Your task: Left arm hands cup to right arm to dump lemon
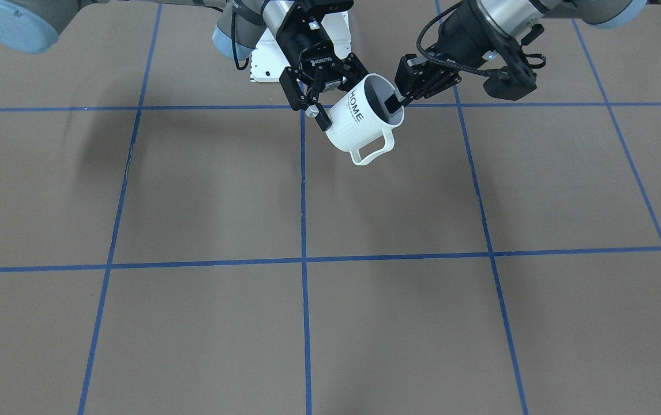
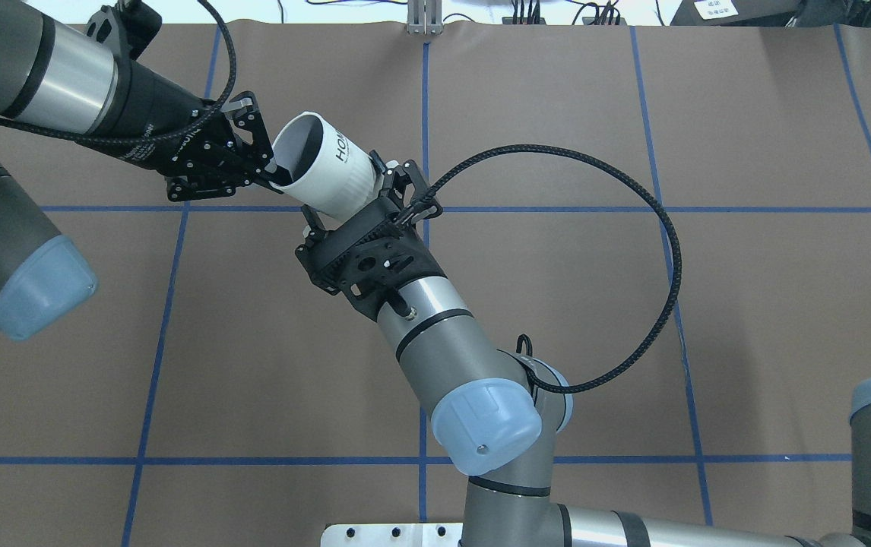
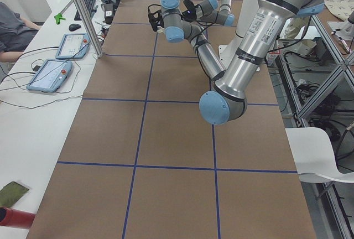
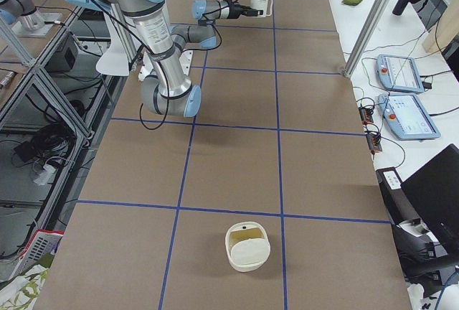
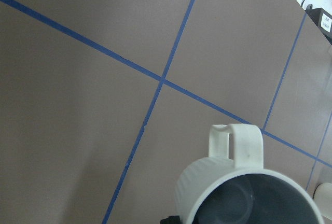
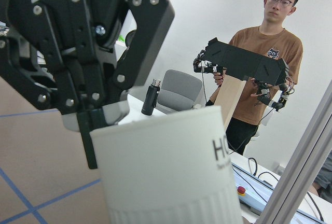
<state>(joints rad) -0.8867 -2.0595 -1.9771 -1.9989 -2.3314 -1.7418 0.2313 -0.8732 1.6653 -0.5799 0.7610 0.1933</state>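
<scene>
The cup (image 1: 359, 124), a white ribbed mug lettered "HOME", hangs tilted above the table with its handle down. My left gripper (image 1: 393, 104) is shut on its rim, one finger inside the mouth and one outside. My right gripper (image 1: 339, 95) has its jaws spread wide on either side of the cup's lower body. The overhead view shows the cup (image 2: 333, 178) lying between the left gripper (image 2: 272, 173) and the right gripper (image 2: 356, 196). The left wrist view looks into the cup's (image 5: 228, 182) grey inside. The lemon is hidden.
A white round container (image 4: 247, 245) stands on the brown table at the end on my right. A person (image 6: 254, 79) stands beyond the table holding a device. Pendants (image 4: 401, 73) and cables lie on the side table. A white base plate (image 1: 267, 63) sits under the arms.
</scene>
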